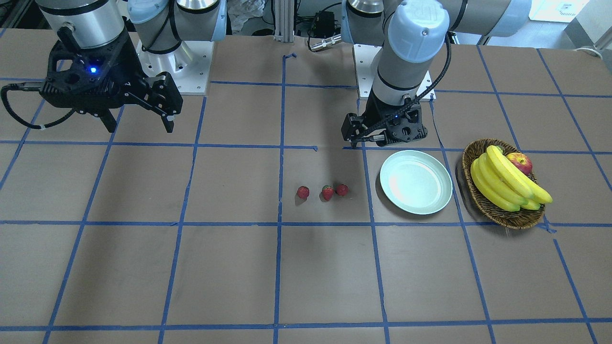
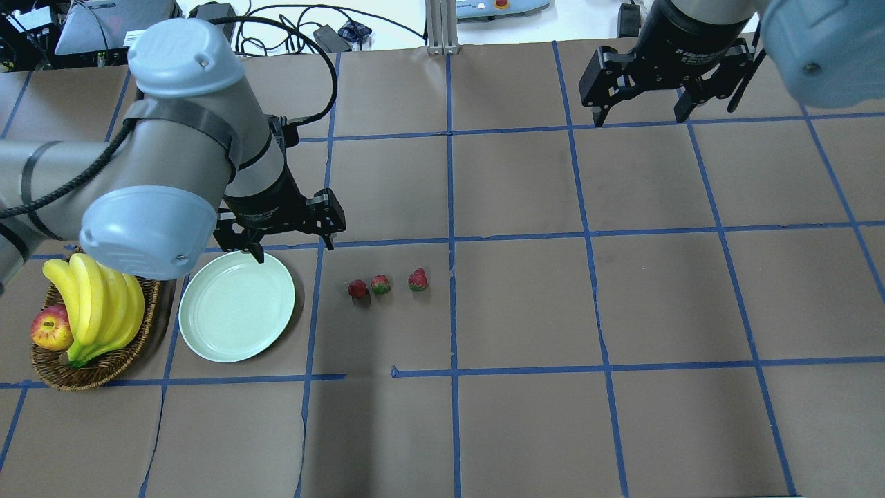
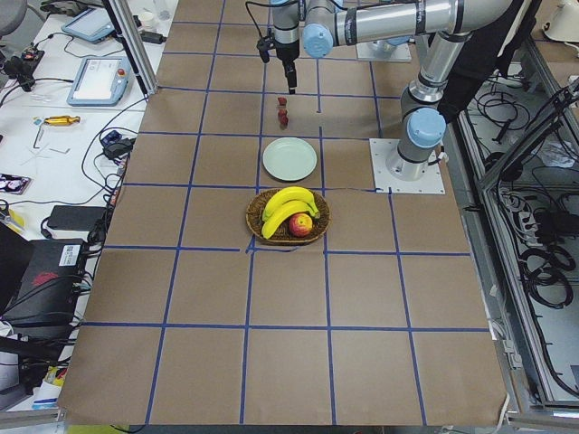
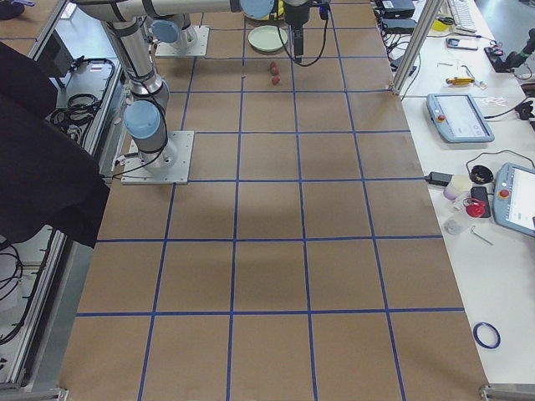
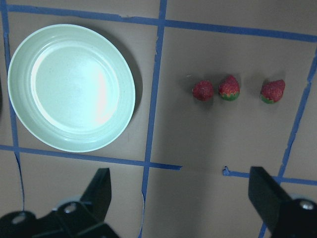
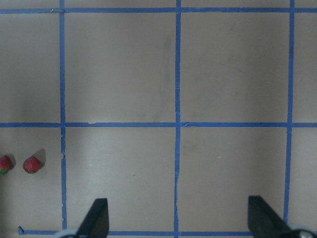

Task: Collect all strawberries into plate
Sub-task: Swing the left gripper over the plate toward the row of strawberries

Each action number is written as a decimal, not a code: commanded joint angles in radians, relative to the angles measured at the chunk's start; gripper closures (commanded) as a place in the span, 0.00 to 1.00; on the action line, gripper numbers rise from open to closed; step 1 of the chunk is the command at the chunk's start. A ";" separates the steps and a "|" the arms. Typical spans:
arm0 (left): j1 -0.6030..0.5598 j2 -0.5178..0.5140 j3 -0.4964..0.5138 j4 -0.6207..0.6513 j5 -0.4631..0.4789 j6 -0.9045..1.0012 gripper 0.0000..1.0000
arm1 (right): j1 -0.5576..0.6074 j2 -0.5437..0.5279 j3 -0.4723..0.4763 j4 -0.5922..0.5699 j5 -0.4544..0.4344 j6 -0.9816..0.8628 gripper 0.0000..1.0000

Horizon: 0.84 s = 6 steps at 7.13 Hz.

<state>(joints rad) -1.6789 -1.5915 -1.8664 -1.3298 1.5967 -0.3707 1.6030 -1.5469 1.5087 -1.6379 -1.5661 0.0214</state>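
Left claw (image 2: pixel 295 250) above blue-taped brown table (image 2: pixel 518 311)

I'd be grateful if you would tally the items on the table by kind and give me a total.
Strawberries: 3
Plate: 1
Basket: 1
Banana bunch: 1
Apple: 1
Total: 7

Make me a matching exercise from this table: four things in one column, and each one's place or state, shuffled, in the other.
Things:
1. plate
2. strawberries
3. apple
4. right hand

Places or states:
a. in the wicker basket, beside the bananas
b. empty, between basket and strawberries
c. in a row on the table
d. open, holding nothing

Pairs: 1-b, 2-c, 3-a, 4-d
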 commanded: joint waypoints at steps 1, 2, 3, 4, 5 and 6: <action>-0.002 -0.054 -0.037 0.084 -0.035 -0.234 0.00 | 0.000 0.002 0.001 0.001 0.000 0.000 0.00; -0.002 -0.089 -0.049 0.168 -0.040 -0.366 0.00 | 0.000 0.001 0.001 0.001 0.000 0.000 0.00; -0.002 -0.125 -0.072 0.270 -0.043 -0.476 0.00 | 0.000 0.002 0.001 0.001 0.000 0.000 0.00; -0.008 -0.157 -0.083 0.361 -0.073 -0.520 0.00 | 0.000 0.001 0.001 0.001 0.000 0.000 0.00; -0.021 -0.191 -0.083 0.418 -0.087 -0.571 0.00 | 0.000 0.001 0.001 0.001 0.000 0.000 0.00; -0.056 -0.233 -0.083 0.484 -0.087 -0.618 0.00 | 0.000 0.001 0.001 0.001 0.001 0.002 0.00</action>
<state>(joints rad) -1.7035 -1.7759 -1.9472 -0.9301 1.5180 -0.9250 1.6030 -1.5460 1.5094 -1.6368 -1.5659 0.0218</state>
